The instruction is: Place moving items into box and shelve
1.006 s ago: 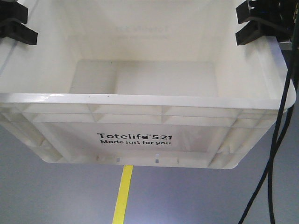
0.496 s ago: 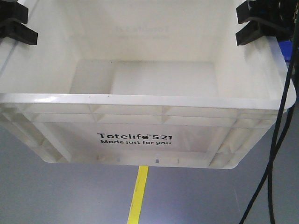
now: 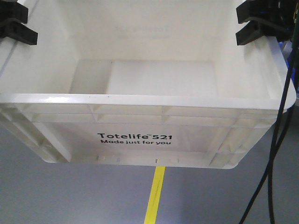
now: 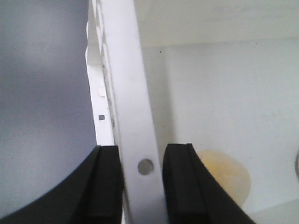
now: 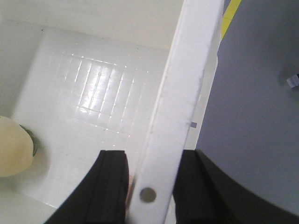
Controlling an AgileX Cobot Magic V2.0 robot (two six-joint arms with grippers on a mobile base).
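The box [image 3: 135, 140], a large white crate printed "Totelife 521", hangs above the floor and fills the front view. My left gripper [image 3: 14, 23] is shut on its left side rim [image 4: 126, 93], one finger [image 4: 105, 186] outside and one inside. My right gripper [image 3: 254, 23] is shut on the right side rim [image 5: 187, 84] in the same way. On the box's floor lies a pale yellow round item [image 4: 224, 175], which the right wrist view shows at its left edge [image 5: 14, 147] beside a dark ring. From the front, the near wall hides these items.
Grey floor lies under the box, crossed by a yellow line [image 3: 155, 196]. Black cables [image 3: 275, 154] hang down at the right. A bit of something blue [image 3: 286, 46] shows past the box's right rim.
The yellow floor line has slid rightward under the box, while box and grippers keep their places in view. Something blue has come into sight at the right edge.
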